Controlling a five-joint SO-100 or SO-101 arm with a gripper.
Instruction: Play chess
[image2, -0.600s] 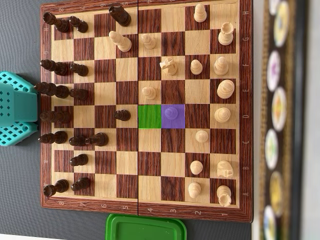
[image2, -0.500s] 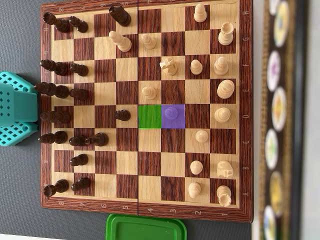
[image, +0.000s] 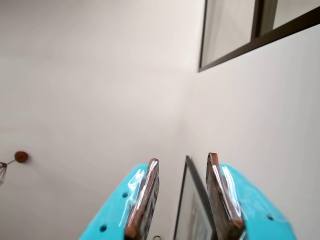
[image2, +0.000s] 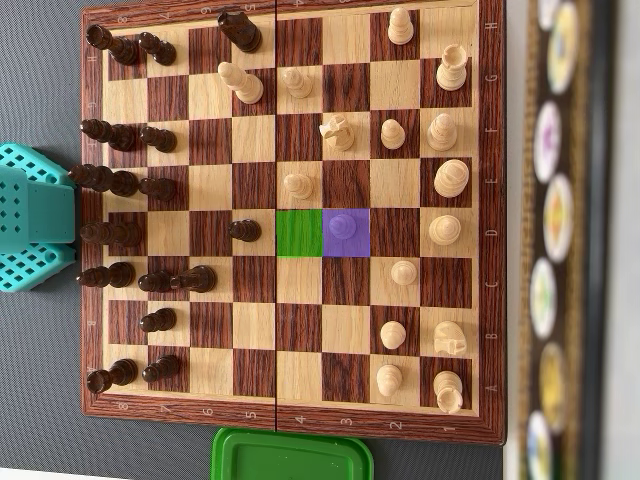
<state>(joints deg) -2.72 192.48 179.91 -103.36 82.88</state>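
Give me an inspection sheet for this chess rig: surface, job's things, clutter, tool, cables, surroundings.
Surface: grey table under a wooden chessboard.
Job's things: piece on purple-tinted square; green-tinted square beside it, empty; dark pieces left, light pieces right in the overhead view.
Clutter: green lid at the board's lower edge.
Tool: tool open, empty, facing a wall; teal arm base left of board.
Cables: nothing seen.
Surroundings: wall, dark window frame, blurred patterned strip.

Board: we see a chessboard (image2: 487, 215) filling the frame.
Centre: pawn (image2: 343, 226) on purple square (image2: 358, 245), green square (image2: 298, 233) touching its left.
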